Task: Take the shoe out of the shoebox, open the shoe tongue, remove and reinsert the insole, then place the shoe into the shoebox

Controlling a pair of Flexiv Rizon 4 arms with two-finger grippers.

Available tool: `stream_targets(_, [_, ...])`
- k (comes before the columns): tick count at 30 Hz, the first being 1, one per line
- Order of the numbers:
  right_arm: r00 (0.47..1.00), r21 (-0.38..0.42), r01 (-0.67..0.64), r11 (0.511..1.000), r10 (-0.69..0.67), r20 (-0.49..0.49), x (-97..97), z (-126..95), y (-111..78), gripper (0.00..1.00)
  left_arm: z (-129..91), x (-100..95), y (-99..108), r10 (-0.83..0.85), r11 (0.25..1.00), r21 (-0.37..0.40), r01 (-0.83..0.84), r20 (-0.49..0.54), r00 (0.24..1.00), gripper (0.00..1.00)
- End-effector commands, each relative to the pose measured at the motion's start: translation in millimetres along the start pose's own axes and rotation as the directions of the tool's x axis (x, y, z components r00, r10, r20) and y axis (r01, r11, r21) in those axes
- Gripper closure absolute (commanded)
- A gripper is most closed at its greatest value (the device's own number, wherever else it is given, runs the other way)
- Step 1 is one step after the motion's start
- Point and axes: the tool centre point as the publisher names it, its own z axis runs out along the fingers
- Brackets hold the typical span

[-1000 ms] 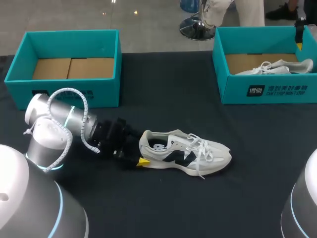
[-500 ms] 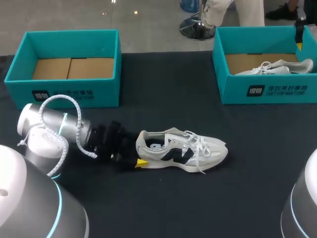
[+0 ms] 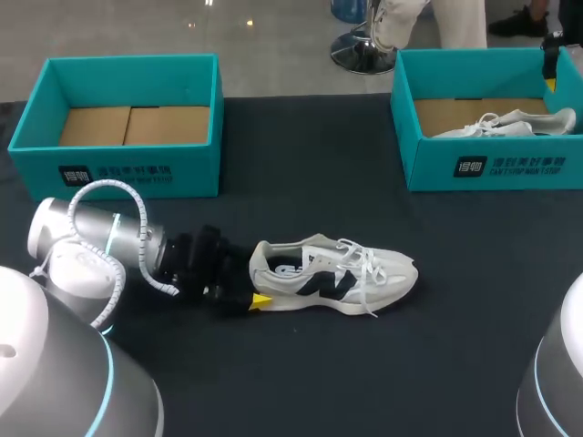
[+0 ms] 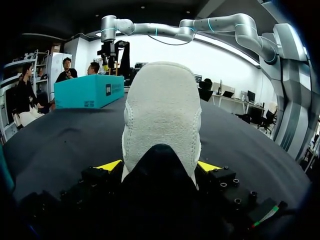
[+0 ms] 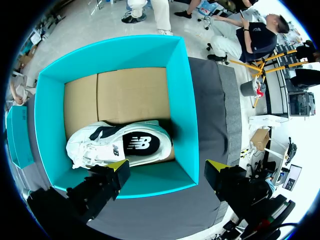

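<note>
A white sneaker with dark side marks point(image 3: 337, 273) lies on its sole on the black table, toe pointing right. My left gripper point(image 3: 257, 286) is at its heel. In the left wrist view the heel point(image 4: 162, 110) fills the gap of the left gripper point(image 4: 159, 166), and both yellow tips press its sides. My right gripper point(image 5: 167, 167) hangs open over the teal shoebox at the right point(image 5: 182, 100), nothing between its fingers. A second white shoe point(image 5: 120, 142) lies on its sole inside that box. In the head view the right gripper point(image 3: 549, 77) shows at the far right edge.
An empty teal shoebox point(image 3: 118, 168) with a cardboard floor stands at the back left. The right shoebox point(image 3: 492, 168) stands at the back right with the second shoe point(image 3: 506, 125) in it. Dark table cloth point(image 3: 364, 200) lies bare between the boxes and the sneaker.
My left arm drew back to the left, and the sneaker slid a little left with it. Over the last half second both stayed still. The right arm has not moved.
</note>
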Motion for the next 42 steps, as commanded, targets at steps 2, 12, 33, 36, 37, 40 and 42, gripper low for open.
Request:
stream_targets(2, [1.0,0.004,-0.001,1.0,0.001,0.0,-0.2,-0.4,1.7,0.0,1.6,-0.1,0.2,0.003,1.0,-0.006,-0.002,0.01,1.0,1.0])
stream_targets(12, [1.0,0.004,-0.001,1.0,0.001,0.0,-0.2,-0.4,1.7,0.0,6.2,-1.4,-0.9,0.005,1.0,-0.019,-0.005,0.011,1.0,1.0])
stream_targets(33, [1.0,0.004,-0.001,1.0,0.001,0.0,-0.2,-0.4,1.7,0.0,6.5,-1.4,-0.8,0.004,1.0,-0.021,-0.004,0.011,1.0,1.0])
stream_targets(36, [1.0,0.004,-0.001,1.0,0.001,0.0,-0.2,-0.4,1.7,0.0,6.5,-1.4,-0.8,0.004,1.0,-0.021,-0.004,0.011,1.0,1.0])
stream_targets(37, [1.0,0.004,-0.001,1.0,0.001,0.0,-0.2,-0.4,1.7,0.0,6.5,-1.4,-0.8,0.004,1.0,-0.021,-0.004,0.011,1.0,1.0])
stream_targets(40, [1.0,0.004,-0.001,1.0,0.001,0.0,-0.2,-0.4,1.7,0.0,6.5,-1.4,-0.8,0.004,1.0,-0.021,-0.004,0.011,1.0,1.0])
stream_targets(42, [1.0,0.004,-0.001,1.0,0.001,0.0,-0.2,-0.4,1.7,0.0,6.5,-1.4,-0.8,0.004,1.0,-0.021,-0.004,0.011,1.0,1.0])
